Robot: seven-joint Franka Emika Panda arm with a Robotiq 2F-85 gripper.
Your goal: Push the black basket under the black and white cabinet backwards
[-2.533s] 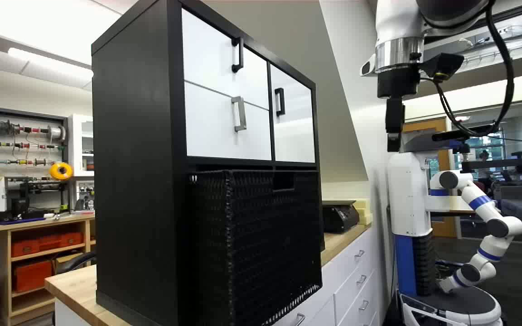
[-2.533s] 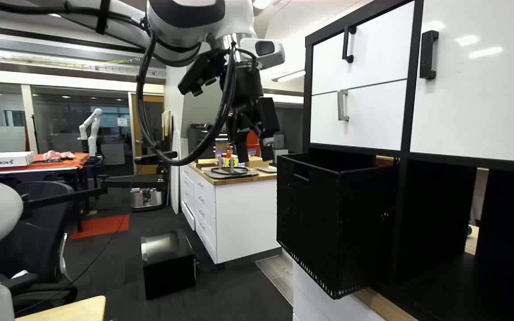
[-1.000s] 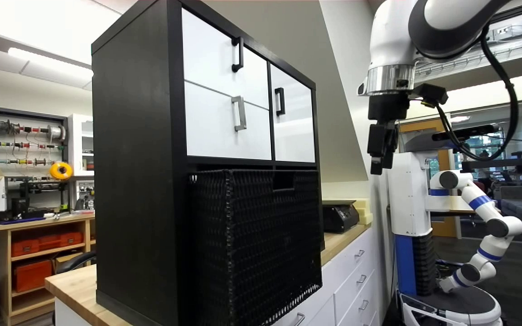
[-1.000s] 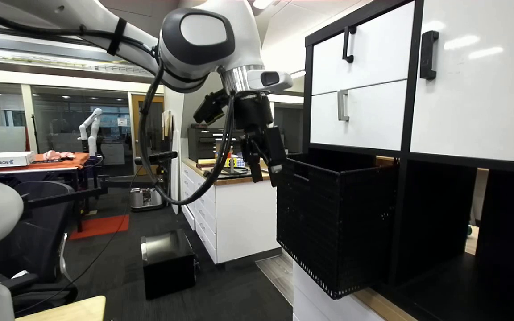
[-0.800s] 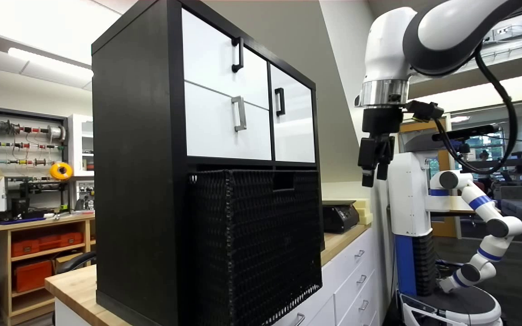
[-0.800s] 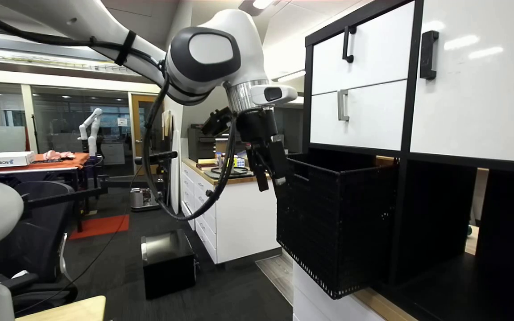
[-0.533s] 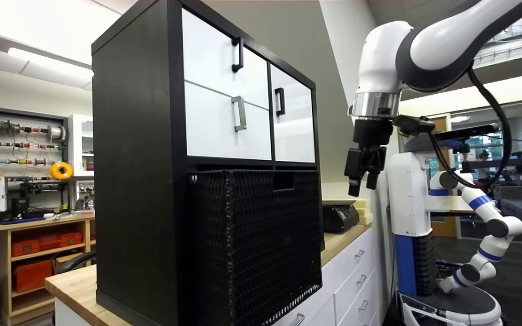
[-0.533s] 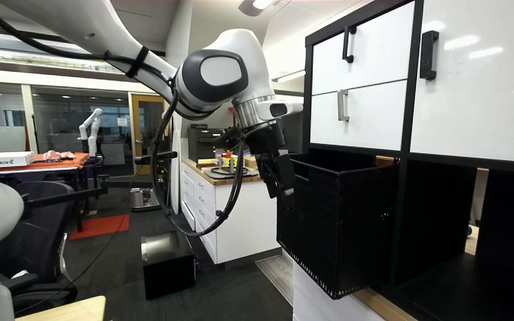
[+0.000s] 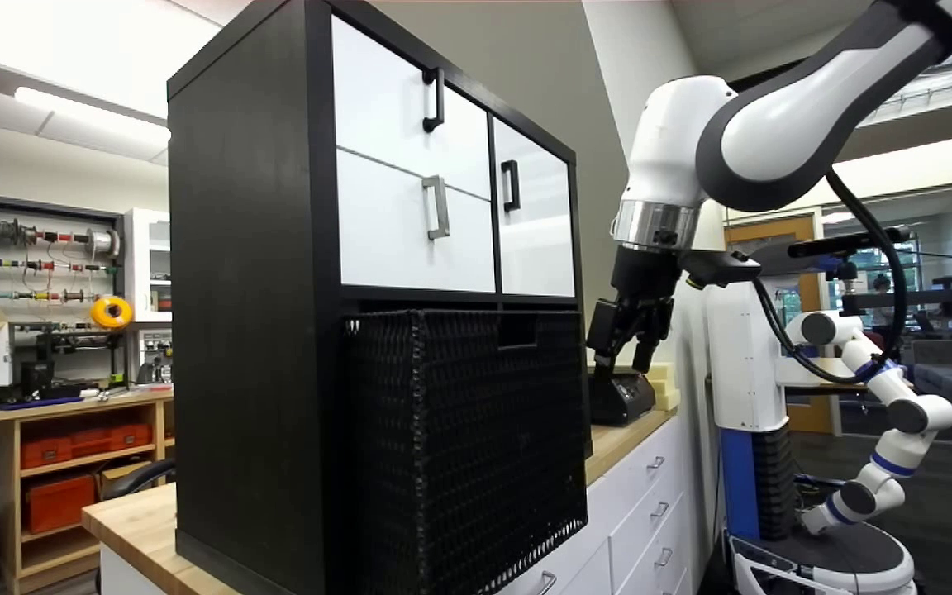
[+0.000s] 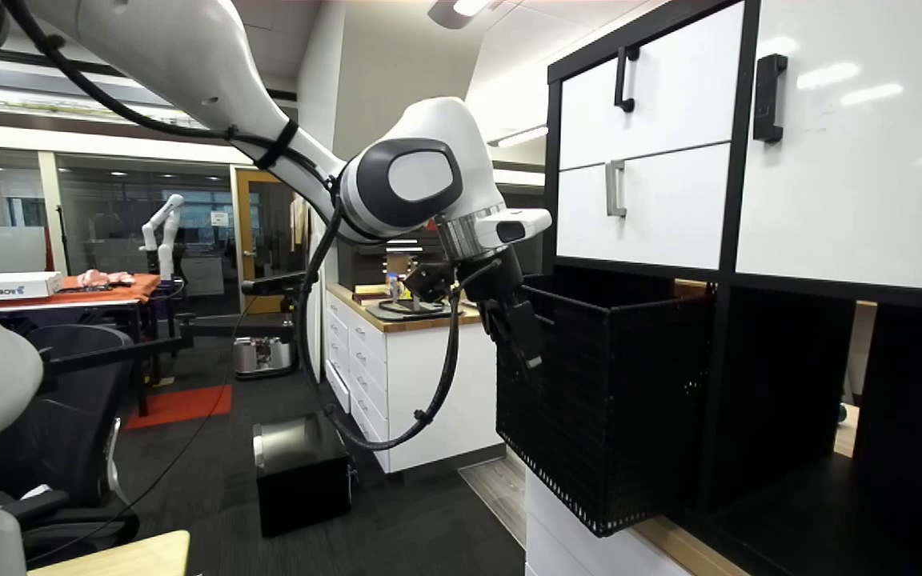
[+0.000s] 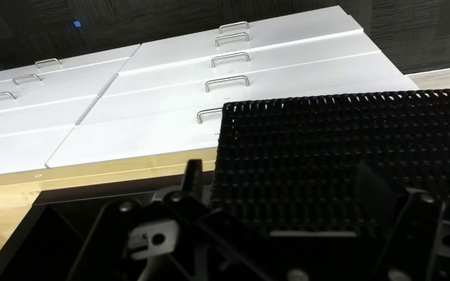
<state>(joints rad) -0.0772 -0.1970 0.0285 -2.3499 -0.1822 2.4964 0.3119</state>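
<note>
The black basket (image 9: 492,446) with woven ribbed sides sits in the lower part of the black and white cabinet (image 9: 245,289). In an exterior view the basket (image 10: 557,416) sticks well out of the front of the cabinet (image 10: 645,204). My gripper (image 9: 623,364) is open and empty, tilted downward in front of the basket's front face. In an exterior view the gripper (image 10: 519,356) overlaps the basket's upper front; I cannot tell whether it touches. In the wrist view the basket's ribbed face (image 11: 307,144) shows between the spread fingers (image 11: 194,173).
White counter drawers (image 11: 162,117) with metal handles lie below the cabinet. An open lower compartment (image 10: 781,392) is beside the basket. A dark device (image 9: 621,397) stands on the wooden counter (image 9: 633,430). A black box (image 10: 301,480) stands on the floor.
The arm has come down and toward the basket, and the gripper has tilted toward its front face. The fingers stay apart. The basket and cabinet have not visibly moved.
</note>
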